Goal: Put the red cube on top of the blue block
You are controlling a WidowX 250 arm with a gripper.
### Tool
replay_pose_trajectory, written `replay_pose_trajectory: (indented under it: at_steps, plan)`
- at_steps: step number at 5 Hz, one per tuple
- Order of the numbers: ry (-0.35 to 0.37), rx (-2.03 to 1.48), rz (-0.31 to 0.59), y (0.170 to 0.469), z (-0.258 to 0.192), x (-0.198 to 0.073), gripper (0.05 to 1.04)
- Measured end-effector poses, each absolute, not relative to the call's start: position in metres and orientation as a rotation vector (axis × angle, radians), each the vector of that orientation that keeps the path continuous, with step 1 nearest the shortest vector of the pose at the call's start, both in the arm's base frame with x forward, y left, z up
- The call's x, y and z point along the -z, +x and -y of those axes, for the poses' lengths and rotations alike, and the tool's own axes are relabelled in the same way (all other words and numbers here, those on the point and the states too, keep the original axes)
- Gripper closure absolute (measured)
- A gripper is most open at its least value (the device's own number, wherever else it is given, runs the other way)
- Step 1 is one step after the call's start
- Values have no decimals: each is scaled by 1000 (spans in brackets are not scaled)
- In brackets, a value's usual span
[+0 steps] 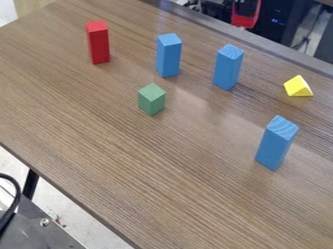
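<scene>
A tall red block [99,43] stands upright at the upper left of the wooden table. Three tall blue blocks also stand upright: one [168,56] right of the red block, another [228,67] a little farther right, and the third [276,143] nearer the lower right. All of them stand apart from one another, with no object on their tops.
A green cube [151,99] sits in front of the leftmost blue block. On the right lies a yellow triangular block [298,86]. The wooden table [149,175] has its edges along the lower left and upper right. A black cable curves at the lower left.
</scene>
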State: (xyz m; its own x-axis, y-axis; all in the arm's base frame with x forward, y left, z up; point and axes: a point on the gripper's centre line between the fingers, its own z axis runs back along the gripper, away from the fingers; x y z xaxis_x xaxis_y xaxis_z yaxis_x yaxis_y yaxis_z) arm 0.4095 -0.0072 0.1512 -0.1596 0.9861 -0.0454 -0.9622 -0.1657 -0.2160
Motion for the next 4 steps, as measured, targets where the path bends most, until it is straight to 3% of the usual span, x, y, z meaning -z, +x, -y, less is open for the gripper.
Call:
replay_pose_trajectory:
  at_steps: [4]
  plan:
    - [-68,-1680,143,400,2,-119,538]
